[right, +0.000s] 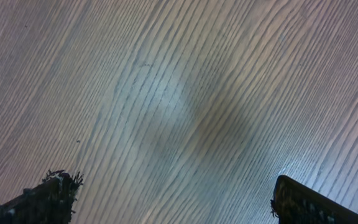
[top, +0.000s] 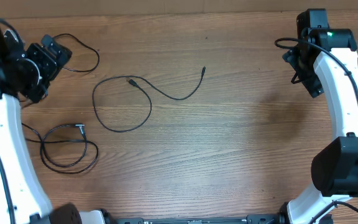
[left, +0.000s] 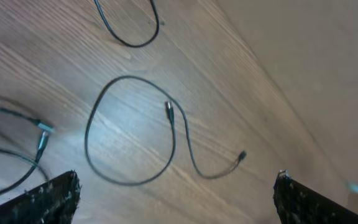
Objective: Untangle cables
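Observation:
Three thin black cables lie apart on the left half of the wooden table (top: 247,124). The middle cable (top: 149,102) forms one loop, and its tail ends in a small plug (top: 203,70). A second cable (top: 97,59) curls at the far left beside my left gripper (top: 56,53). The third cable (top: 64,167) is coiled at the near left and has a pale plug (top: 79,127). The left wrist view shows the looped cable (left: 174,140) on the wood beyond the open left gripper (left: 176,190), which holds nothing. My right gripper (top: 296,62) hovers at the far right. It is open (right: 173,193) over bare wood.
Thicker black wires run along both arms, near the right arm's wrist (top: 284,42) and behind the left arm (top: 30,130). The table's far edge (left: 272,81) shows in the left wrist view, close to the looped cable's tail plug (left: 242,156).

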Action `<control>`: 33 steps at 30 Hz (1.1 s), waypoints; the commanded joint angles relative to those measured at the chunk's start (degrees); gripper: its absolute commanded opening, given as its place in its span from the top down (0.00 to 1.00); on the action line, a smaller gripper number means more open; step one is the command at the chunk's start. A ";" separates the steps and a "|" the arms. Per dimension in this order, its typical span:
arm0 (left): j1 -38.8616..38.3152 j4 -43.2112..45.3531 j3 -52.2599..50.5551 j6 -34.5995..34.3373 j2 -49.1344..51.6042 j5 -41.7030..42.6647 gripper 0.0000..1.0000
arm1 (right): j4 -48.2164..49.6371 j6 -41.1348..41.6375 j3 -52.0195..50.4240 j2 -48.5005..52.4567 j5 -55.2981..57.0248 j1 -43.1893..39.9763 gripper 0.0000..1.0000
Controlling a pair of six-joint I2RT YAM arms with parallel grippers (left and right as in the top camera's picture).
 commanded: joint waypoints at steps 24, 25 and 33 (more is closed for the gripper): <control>-0.11 -10.21 -0.15 15.80 -21.24 -0.52 0.00 | 0.17 0.68 1.31 -0.35 0.81 -0.20 0.00; -0.11 -10.78 -0.15 17.03 -22.32 -0.52 0.00 | 0.17 0.68 1.31 -0.35 0.81 -0.20 0.00; -0.13 -13.18 -0.42 24.35 -34.14 3.17 0.00 | 0.17 0.68 1.31 -0.35 0.83 -0.20 0.00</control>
